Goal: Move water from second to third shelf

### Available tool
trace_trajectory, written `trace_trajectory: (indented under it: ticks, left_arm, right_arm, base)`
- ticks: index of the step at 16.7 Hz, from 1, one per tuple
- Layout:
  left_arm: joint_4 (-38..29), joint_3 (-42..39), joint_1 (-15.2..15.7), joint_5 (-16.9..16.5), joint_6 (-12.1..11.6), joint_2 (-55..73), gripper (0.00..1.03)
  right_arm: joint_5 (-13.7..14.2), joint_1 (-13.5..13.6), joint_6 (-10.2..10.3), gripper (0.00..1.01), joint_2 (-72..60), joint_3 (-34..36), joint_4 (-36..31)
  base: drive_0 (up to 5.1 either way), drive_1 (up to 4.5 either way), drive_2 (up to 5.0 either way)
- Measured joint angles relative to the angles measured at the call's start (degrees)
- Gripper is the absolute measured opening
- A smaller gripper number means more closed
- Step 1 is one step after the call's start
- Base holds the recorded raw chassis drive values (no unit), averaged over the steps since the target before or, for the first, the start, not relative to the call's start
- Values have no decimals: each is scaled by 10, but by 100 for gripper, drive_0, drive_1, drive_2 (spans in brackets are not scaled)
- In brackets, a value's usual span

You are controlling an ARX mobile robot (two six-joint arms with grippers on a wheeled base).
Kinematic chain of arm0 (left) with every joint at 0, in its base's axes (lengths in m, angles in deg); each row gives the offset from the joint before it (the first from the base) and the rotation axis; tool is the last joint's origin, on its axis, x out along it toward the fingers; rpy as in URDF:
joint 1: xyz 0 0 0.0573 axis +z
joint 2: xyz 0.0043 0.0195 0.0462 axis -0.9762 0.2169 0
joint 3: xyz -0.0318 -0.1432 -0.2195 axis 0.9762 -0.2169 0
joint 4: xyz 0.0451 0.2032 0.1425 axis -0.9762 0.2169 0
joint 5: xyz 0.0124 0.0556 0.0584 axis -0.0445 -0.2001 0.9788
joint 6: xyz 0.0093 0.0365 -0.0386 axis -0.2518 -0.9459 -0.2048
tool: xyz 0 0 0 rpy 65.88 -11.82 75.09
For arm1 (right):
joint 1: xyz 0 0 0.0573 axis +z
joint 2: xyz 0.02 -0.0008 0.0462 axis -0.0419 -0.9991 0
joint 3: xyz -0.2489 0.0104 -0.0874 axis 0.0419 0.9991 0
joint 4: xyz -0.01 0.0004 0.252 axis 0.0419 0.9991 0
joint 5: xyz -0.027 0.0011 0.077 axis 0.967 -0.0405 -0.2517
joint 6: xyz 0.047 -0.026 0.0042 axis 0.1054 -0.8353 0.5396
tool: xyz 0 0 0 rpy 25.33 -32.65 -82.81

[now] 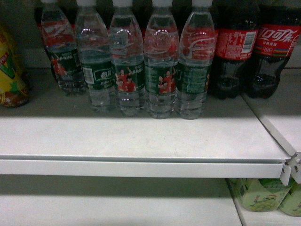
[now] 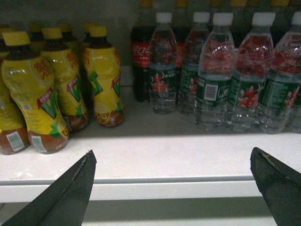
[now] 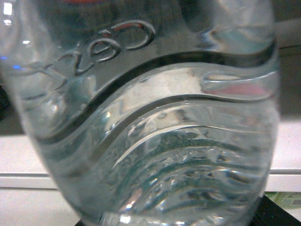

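While no arm shows in the head view, five water bottles (image 1: 160, 70) stand in a row on the shelf (image 1: 141, 136) beside cola bottles (image 1: 235, 47). Left wrist view: the left gripper (image 2: 171, 188) hovers spread before yellow tea bottles (image 2: 35, 103). Right wrist view: a water bottle (image 3: 150, 117) fills the frame against the right gripper; its grip cannot be told.

White metal shelf (image 1: 141, 141) w/ dim light, lower shelf (image 1: 94, 207) beneath, shadowed.

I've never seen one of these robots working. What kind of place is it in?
Probably a shop's drinks aisle: white shelving holds rows of identical water bottles, cola bottles and yellow-labelled tea bottles, all facing forward like stock.
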State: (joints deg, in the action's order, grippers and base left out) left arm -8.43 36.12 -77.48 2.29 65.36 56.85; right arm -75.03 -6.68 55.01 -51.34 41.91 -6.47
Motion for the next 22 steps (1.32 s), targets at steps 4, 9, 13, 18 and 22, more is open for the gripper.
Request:
trace_trajectory:
  ticks: [4,9,13,18,22]
  left_arm:
    - [-2,0,0,-1,0,0,98]
    - [-2,0,0,0,0,0,98]
    - [-2,0,0,0,0,0,98]
    - [-2,0,0,0,0,0,98]
    - [-2,0,0,0,0,0,98]
  right_arm:
    - [-2,0,2,41,2,0,-1]
    - [-2,0,2,41,2,0,-2]
    - [-2,0,2,41,2,0,-1]
    - [-2,0,3,41,3,-2,-4]
    - [-2,0,3,41,3,-2,-4]
  base:
    - [0,0,0]
    - [0,0,0]
    - [0,0,0]
    - [0,0,0]
    - [0,0,0]
